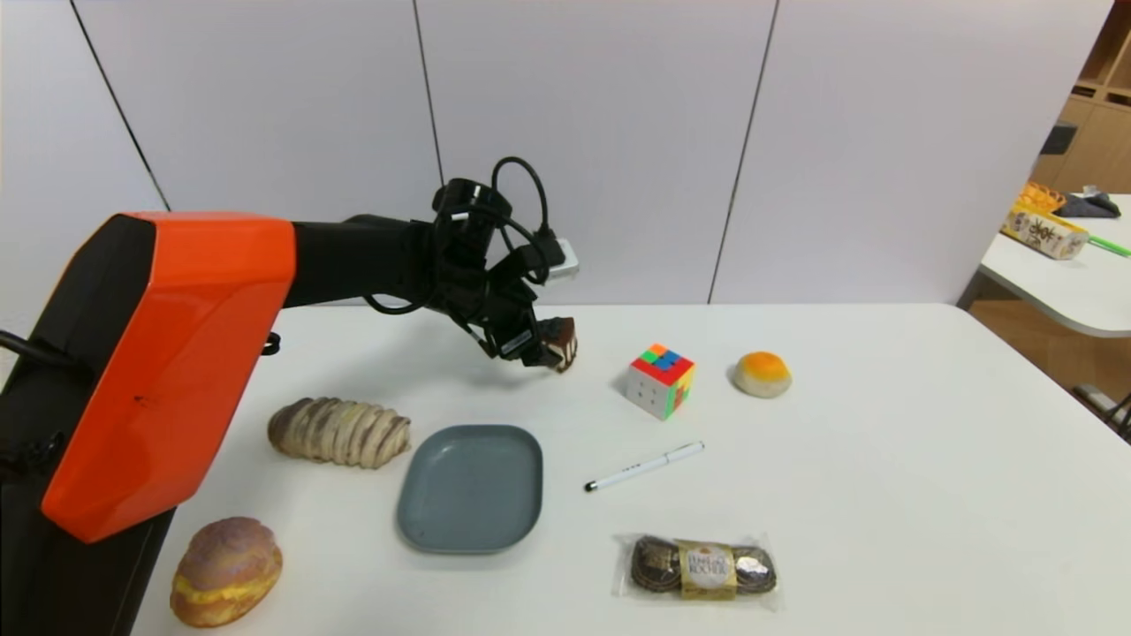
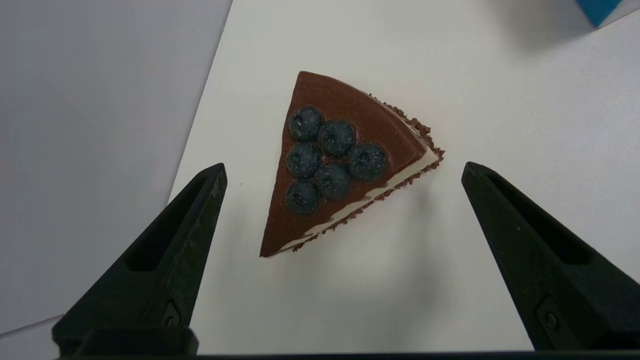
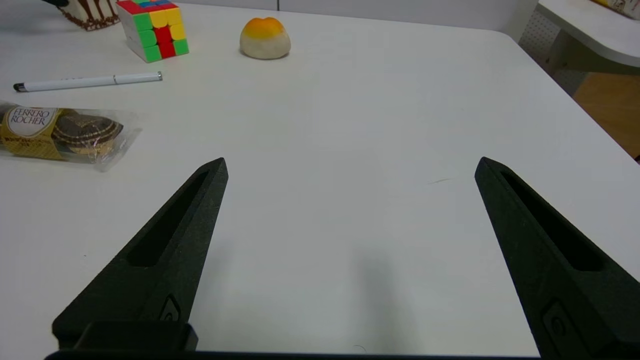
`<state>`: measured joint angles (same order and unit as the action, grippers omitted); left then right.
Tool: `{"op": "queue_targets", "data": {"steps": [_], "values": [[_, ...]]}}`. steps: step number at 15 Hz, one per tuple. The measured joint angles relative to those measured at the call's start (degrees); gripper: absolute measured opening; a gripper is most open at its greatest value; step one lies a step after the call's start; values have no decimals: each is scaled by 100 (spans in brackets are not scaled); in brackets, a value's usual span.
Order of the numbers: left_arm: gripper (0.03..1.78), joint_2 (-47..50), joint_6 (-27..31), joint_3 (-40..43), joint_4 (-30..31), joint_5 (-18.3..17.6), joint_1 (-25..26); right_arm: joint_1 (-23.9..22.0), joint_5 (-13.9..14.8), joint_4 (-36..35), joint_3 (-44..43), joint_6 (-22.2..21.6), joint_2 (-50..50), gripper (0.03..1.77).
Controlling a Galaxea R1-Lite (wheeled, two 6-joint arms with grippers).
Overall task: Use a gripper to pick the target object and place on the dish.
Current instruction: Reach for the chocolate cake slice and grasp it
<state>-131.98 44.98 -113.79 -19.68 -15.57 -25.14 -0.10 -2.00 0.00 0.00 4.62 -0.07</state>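
- Right now my left gripper (image 2: 342, 172) hangs over the far side of the desk (image 1: 884, 459), jaws spread wide, one finger on each side of the cake slice (image 2: 340, 160) and neither touching it.
- I hold wide so that the slice fits between my fingers (image 2: 170, 250) with room to spare; the wrist view shows bare desk between each finger and the cake.
- The cake slice rests flat on the desk near its back edge, chocolate top and dark berries facing up at me, cream side showing along one long edge.
- Its long axis runs from the rounded wide end down to the sharp tip, slanted across the line between my fingers rather than square to it. I judge a straight close would meet the slanted sides unevenly, so a small wrist turn may help.
- From the head view the slice sits just beyond my fingertips, left of the puzzle cube (image 1: 661, 380).
- The plate (image 1: 470, 488) lies nearer the robot, well apart from the cake, beside the striped bread (image 1: 340, 431); it holds nothing yet.
- My right gripper (image 3: 350, 200) is parked over bare desk on the right side, jaws wide and holding nothing.
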Motion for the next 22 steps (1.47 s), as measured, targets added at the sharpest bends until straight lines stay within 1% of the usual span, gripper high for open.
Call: {"op": "queue_targets", "data": {"steps": [9,12,22], "values": [[169,-250,-193,-2,118,0,30,0,2,0,0,0,0,171],[169,-319,-227,-16,295,0,45,0,2,0,0,0,0,171],[169,-427,-301,-21,290,-5,78,0,0,0,0,-2,0,171]]}}
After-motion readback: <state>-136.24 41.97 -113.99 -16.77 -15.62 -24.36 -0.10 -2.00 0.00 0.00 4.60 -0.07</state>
